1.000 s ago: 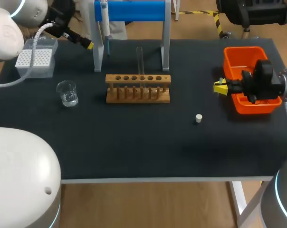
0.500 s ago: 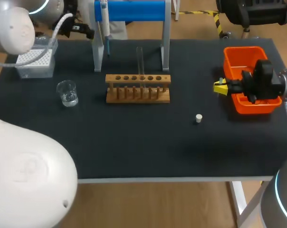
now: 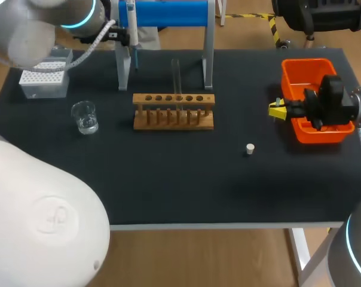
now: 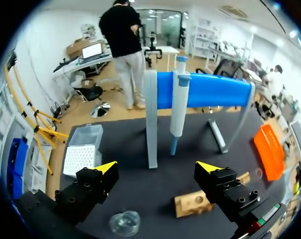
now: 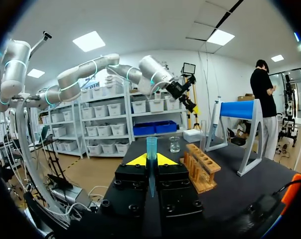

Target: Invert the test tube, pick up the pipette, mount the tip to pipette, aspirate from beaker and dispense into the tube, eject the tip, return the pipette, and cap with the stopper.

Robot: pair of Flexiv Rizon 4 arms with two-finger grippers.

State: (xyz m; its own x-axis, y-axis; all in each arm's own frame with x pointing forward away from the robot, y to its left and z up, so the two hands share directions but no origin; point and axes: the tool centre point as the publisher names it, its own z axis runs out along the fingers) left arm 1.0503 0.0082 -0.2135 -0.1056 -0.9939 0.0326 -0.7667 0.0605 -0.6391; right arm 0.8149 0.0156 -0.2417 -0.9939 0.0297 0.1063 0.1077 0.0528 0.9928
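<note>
- Left arm has swung from the tip box (image 3: 44,76) across to the stand (image 4: 210,92); right arm unmoved.
- Left tool (image 4: 156,167) spread wide; the pipette (image 4: 179,107) hangs on the stand just ahead, untouched.
- Right tool (image 5: 150,159) clamped on a blue pipette tip (image 5: 151,148), beside the orange bin (image 3: 300,72).
- Test tube (image 3: 176,75) upright in the rack (image 3: 173,110); beaker (image 3: 85,116) and stopper (image 3: 250,148) on the bench (image 3: 168,179).

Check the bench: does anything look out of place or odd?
The right gripper grips a blue pipette tip while the pipette hangs on its stand, unmounted. Nothing looks spilled or tipped.
</note>
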